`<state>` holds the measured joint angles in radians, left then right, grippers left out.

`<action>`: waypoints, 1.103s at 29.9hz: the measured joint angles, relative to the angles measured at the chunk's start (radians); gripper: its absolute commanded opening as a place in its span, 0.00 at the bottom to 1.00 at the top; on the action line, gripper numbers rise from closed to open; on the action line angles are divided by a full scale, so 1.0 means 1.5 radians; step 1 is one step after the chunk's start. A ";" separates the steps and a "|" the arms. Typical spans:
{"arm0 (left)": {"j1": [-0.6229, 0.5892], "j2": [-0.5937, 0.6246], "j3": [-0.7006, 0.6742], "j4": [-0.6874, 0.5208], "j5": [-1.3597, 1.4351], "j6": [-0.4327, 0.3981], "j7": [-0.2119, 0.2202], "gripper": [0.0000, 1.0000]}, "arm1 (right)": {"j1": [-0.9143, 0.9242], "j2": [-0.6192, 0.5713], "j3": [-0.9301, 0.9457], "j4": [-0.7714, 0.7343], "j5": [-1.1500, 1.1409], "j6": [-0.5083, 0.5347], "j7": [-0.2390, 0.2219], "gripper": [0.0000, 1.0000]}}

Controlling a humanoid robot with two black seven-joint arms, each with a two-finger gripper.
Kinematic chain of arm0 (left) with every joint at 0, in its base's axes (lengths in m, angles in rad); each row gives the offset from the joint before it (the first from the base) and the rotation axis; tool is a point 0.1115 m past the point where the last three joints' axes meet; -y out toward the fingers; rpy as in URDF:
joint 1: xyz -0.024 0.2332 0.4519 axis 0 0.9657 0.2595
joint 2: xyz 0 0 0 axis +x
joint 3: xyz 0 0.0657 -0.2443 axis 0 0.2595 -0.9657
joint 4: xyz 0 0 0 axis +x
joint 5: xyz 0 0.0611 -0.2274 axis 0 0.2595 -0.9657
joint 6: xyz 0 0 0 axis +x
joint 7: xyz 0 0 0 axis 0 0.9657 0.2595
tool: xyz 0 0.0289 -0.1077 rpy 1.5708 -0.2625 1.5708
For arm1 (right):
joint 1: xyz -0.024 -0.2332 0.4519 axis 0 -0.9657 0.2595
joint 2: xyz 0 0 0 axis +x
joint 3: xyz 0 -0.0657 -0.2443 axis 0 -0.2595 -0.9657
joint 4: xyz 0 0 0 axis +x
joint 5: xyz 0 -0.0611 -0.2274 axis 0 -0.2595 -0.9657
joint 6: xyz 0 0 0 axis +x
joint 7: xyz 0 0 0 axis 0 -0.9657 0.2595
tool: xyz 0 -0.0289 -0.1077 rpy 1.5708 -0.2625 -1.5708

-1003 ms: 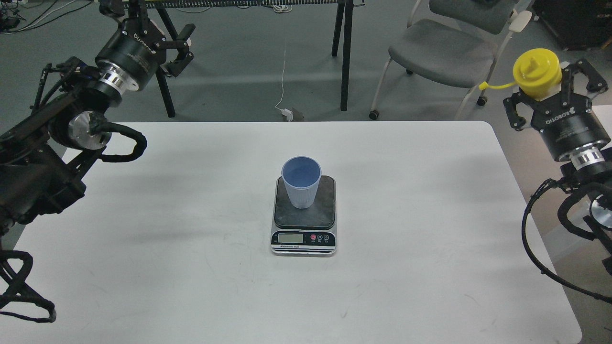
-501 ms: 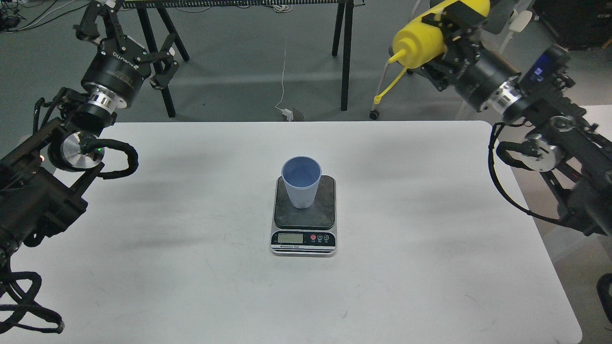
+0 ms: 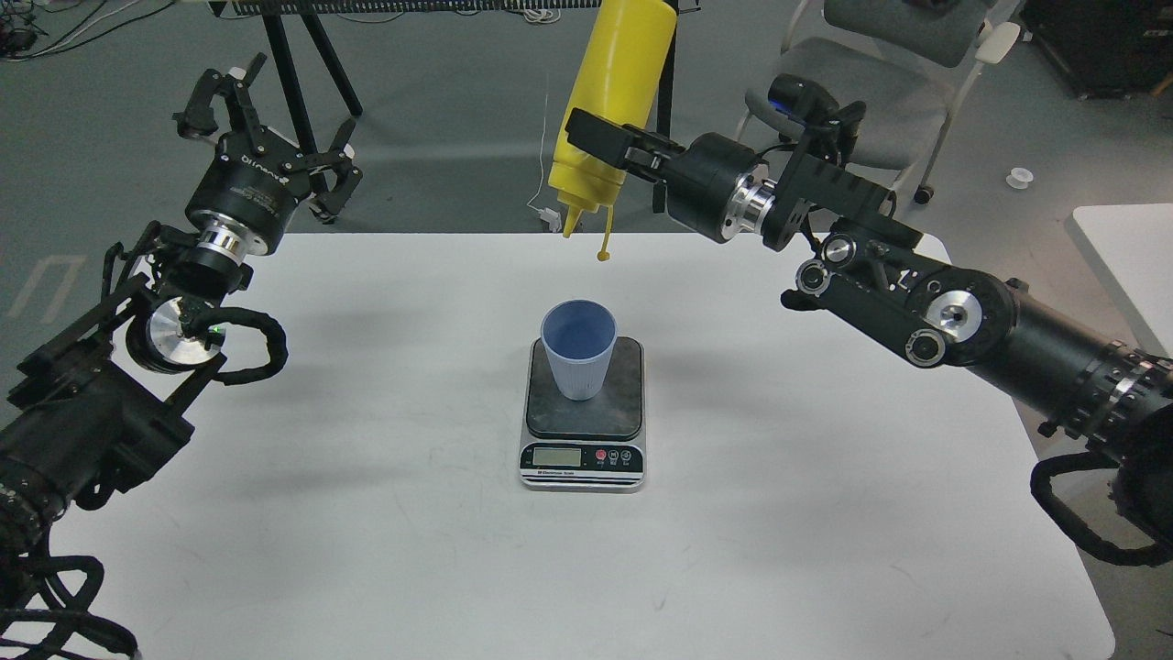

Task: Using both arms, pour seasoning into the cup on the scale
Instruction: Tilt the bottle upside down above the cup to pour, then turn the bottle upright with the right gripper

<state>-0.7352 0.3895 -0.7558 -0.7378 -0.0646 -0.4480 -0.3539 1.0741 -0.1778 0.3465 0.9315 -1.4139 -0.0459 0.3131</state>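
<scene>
Right gripper (image 3: 612, 142) clamps seasoning bottle (image 3: 612, 96) upside down, top centre, nozzle above cup (image 3: 577, 348) on scale (image 3: 583, 412). Left gripper (image 3: 266, 115) upper left, fingers spread, empty.

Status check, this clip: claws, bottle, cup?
Right claw shut on inverted yellow plastic squeeze bottle. Left claw open, empty. Light blue ribbed cup on scale, unobstructed.

A white table (image 3: 367, 513) stands on grey floor (image 3: 440, 110), with a grey chair (image 3: 880, 27) and black trestle legs (image 3: 664, 101) behind.

White worktop (image 3: 367, 550), scuffed. Only the scale (image 3: 583, 417) sits directly on it, approx. centre; display faces the near edge.
</scene>
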 measured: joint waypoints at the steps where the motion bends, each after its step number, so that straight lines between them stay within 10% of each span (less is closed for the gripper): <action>1: 0.000 0.000 0.000 0.000 0.000 0.000 0.000 0.99 | 0.000 0.003 -0.014 -0.005 -0.022 -0.015 0.000 0.34; 19: -0.004 -0.002 -0.001 -0.002 0.001 0.007 -0.002 0.99 | -0.003 0.089 -0.114 -0.114 -0.078 -0.155 0.006 0.34; 33: -0.010 0.008 -0.001 -0.007 0.001 0.008 0.001 0.99 | 0.009 -0.101 -0.018 -0.024 0.360 0.053 -0.002 0.34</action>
<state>-0.7502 0.4020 -0.7568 -0.7476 -0.0628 -0.4356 -0.3524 1.0874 -0.3299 0.3191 0.8954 -0.8733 0.0343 0.3096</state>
